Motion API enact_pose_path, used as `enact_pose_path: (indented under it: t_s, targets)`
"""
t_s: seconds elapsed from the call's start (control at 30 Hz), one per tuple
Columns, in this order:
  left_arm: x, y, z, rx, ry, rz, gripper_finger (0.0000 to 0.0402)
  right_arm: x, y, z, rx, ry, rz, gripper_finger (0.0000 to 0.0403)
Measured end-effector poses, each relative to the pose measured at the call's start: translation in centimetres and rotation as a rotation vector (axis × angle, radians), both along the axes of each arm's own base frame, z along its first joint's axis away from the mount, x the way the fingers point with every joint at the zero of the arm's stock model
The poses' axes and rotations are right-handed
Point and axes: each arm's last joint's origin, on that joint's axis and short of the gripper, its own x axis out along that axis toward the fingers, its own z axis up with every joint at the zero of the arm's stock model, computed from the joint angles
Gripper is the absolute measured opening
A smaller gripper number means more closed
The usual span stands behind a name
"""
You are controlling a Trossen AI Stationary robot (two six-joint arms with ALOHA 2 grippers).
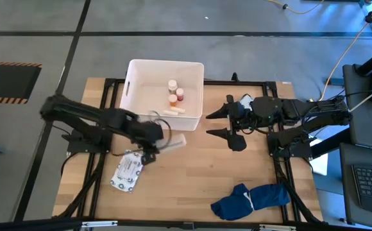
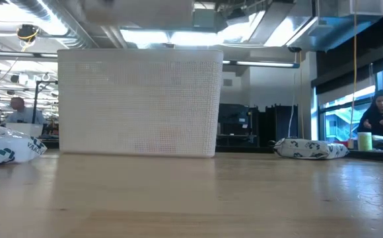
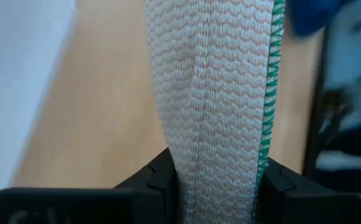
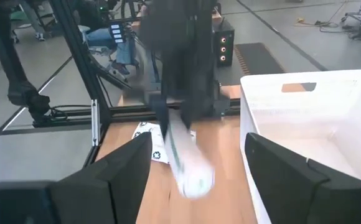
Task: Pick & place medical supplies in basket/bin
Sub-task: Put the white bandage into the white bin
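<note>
My left gripper (image 1: 160, 142) hangs just in front of the white bin (image 1: 135, 96), shut on a tan bandage roll (image 3: 211, 93) with a green stitched edge. The right wrist view shows that roll (image 4: 188, 167) slanting down from the dark arm. Inside the bin lie a white-capped vial (image 1: 172, 84), an orange bottle (image 1: 172, 99), a red bottle (image 1: 180, 95) and two white cylinders (image 1: 174, 111). A white printed packet (image 1: 127, 172) lies flat on the table near the left arm. My right gripper (image 1: 226, 122) hovers open to the right of the bin, with nothing between its fingers. My left gripper pinches the bandage roll between its two fingers, one on each side of the roll's near end (image 3: 218, 186). The rest of the roll sticks out past the fingertips. The fingers slant down, and the roll (image 1: 176, 142) hangs clear of the table.
A dark blue cloth bundle (image 1: 251, 199) lies at the table's near right. A second white packet (image 2: 310, 149) lies farther off on the right in the low view. Bare wood (image 1: 192, 173) stretches between the packet and the cloth. People sit in the room beyond.
</note>
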Motion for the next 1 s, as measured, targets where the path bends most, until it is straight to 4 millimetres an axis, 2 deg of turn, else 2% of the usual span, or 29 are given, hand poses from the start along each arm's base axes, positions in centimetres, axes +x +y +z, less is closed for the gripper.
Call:
enact_pose_path:
  t_s: [0.1,0.2,0.3,0.4,0.5,0.6,0.77,1.0]
  targets:
    - [-2.2,0.8,4.0,0.087,-0.206,0.042,0.0117,0.0,0.0,0.0,-0.004,-0.001,-0.004,0.0259]
    - [-4.2,2.1,6.7,0.232,-0.353,0.15,0.0119,0.0,-0.1,0.0,-0.012,-0.002,-0.035,0.0259]
    - [-5.6,3.7,8.1,0.344,-0.405,0.206,0.0118,0.0,-0.3,0.0,-0.013,-0.003,-0.045,0.0259]
    - [-6.1,5.7,8.3,0.412,-0.389,0.24,0.0114,0.1,-0.5,0.0,-0.01,-0.002,-0.056,0.0259]
    - [-5.9,7.9,7.6,0.442,-0.291,0.249,0.0112,0.1,-0.8,0.0,-0.01,-0.002,-0.069,0.0259]
    - [-4.9,9.9,6.2,0.44,-0.173,0.201,0.0113,0.2,-1.0,0.0,-0.01,-0.002,-0.08,0.0259]
    - [-2.0,12.6,3.5,0.454,-0.039,0.034,0.0113,0.2,-1.2,-0.1,-0.008,0.0,-0.087,0.0259]
    - [1.6,15.9,-1.3,0.384,0.124,-0.089,0.0116,0.2,-1.2,-0.1,0.028,0.005,-0.096,0.0259]
